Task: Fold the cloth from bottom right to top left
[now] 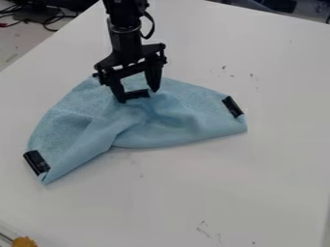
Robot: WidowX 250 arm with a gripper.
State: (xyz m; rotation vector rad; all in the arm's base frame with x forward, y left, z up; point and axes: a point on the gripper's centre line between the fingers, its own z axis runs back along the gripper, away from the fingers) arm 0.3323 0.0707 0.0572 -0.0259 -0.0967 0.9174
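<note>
I have the gripper (138,96) over the blue cloth (174,126), its fingers (154,77) spread apart, with a black piece (136,94) between their tips. The creased cloth lies below them and fans out to both sides, another black piece (232,106) (36,162) at each outer end.I have the gripper (138,96) over the blue cloth (174,126), its fingers (154,77) spread apart, a small black piece (136,94) between their tips. The creased cloth lies beneath them and fans out to both sides, with a black strip (232,106) at each outer end.

A smooth white table (277,169) spreads across most of the view, set at a slant, under soft, diffuse light; small dark marks (224,67) dot its upper right part, and fainter scuffs (203,229) lie near its lower edge. Past its upper left edge, black and red cables (46,20) tangle over a pale grey surface (18,42); dark shapes (280,6), too blurred to name, sit beyond the far edge at upper right; an orange-yellow object (24,241) pokes into the bottom left corner.
</note>
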